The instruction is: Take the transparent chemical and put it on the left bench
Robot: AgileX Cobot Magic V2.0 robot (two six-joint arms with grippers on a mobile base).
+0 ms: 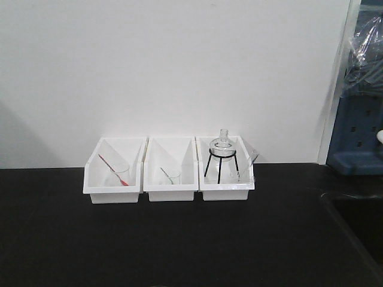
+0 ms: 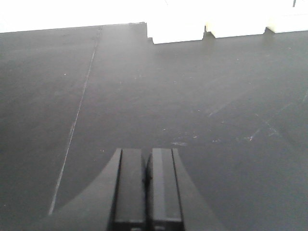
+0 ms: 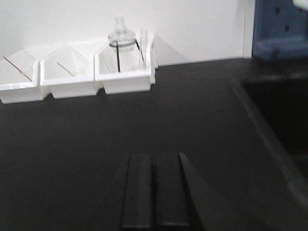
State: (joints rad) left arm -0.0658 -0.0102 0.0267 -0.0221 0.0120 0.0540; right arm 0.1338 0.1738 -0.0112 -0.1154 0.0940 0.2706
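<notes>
- While both arms hang low over the black benchtop point(image 1: 179, 239), nothing of the task looks done: neither gripper holds anything.
- Left gripper point(image 2: 147, 183): its two fingers are pressed together, empty, well short of the white bins.
- Right gripper point(image 3: 154, 187): fingers likewise closed on nothing, facing the bins from a distance.
- Transparent chemical point(image 1: 242, 173): as far as I can judge, it is the faint clear beaker in the right-hand white bin point(image 1: 225, 192), just beside the round flask on its black wire stand point(image 1: 222, 156); its outline is hard to make out.
- Left bin point(image 1: 114, 191) holds a beaker with a red stick point(image 1: 114, 170); middle bin point(image 1: 170, 192) holds one with a green stick point(image 1: 170, 177). Neither is the target.
- Left to do, by my judgement: open a gripper, reach into the right-hand bin, grip the beaker, lift it past the stand, carry it to the left bench, release.
</notes>
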